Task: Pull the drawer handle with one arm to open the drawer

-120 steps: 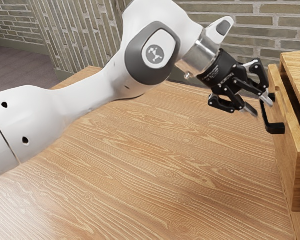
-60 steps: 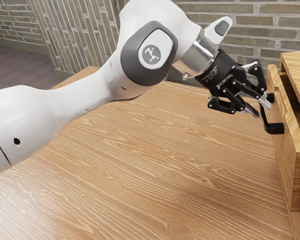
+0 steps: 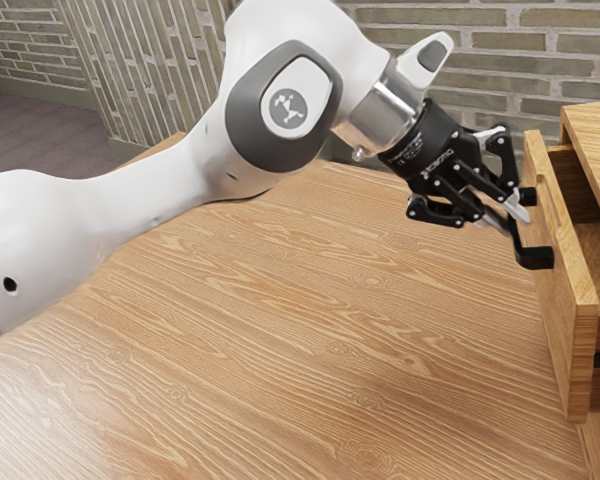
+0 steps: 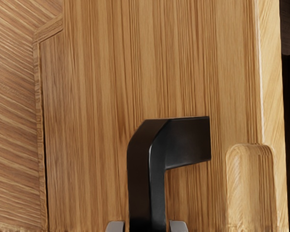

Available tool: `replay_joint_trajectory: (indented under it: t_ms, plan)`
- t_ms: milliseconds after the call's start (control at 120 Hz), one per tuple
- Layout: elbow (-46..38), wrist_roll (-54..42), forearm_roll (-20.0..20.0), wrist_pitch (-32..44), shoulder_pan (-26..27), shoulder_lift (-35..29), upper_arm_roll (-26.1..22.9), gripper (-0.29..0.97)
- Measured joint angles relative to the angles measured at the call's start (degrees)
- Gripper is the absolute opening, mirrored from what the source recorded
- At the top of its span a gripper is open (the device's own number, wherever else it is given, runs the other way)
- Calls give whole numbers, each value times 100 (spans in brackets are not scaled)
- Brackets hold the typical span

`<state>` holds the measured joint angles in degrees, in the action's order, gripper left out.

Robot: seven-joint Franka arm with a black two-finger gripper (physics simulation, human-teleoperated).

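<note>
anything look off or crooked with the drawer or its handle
Nothing stands out. The drawer sits partly pulled out of the cabinet, and its front looks straight and undamaged. The gripper is shut on the black handle. The table shows no spill.

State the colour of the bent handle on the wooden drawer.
The angular bar handle is black, clearest in the wrist view.

A wood-grain table [image 3: 310, 340] stands before a pale brick wall [image 3: 540, 50]. Beyond the table's far edge, a slatted screen [image 3: 150, 60] rises above a grey floor [image 3: 40, 140].
</note>
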<state>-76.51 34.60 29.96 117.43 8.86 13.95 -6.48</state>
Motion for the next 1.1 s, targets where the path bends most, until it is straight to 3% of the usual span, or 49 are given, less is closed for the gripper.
replay_joint_trajectory:
  t_ms: [508, 1100]
  plan:
    - [-563, 100, 5, -7, -113, -423, 54, -1]
    - [-1703, 174, 5, -7, -8, -1515, 699, -2]
